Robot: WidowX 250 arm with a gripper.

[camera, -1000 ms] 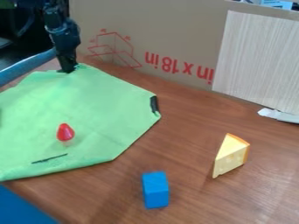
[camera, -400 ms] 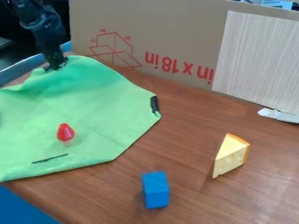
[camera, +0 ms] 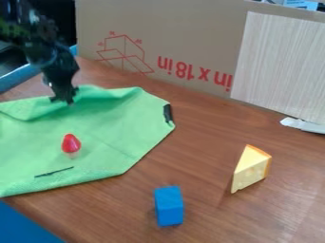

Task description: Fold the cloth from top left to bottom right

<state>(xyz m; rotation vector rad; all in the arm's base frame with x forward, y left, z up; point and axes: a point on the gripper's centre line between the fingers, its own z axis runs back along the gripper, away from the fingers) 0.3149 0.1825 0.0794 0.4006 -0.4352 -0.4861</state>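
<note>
The pincer (camera: 62,100) pinches the upper rim of the cloth (camera: 105,133) at the desk's (camera: 206,159) left edge. The fold looks barely begun: most lies flat, red toy (camera: 71,143) on top; crossing to bottom right remains.

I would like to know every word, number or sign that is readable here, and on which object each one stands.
"in x 18 in": large red print, upside down, on the cardboard; its start is cut off at the pale panel.
Small red marks around the box drawing, on the same cardboard: too small to read.
Print on the blue and white item at the top right edge: too small to read.
</note>
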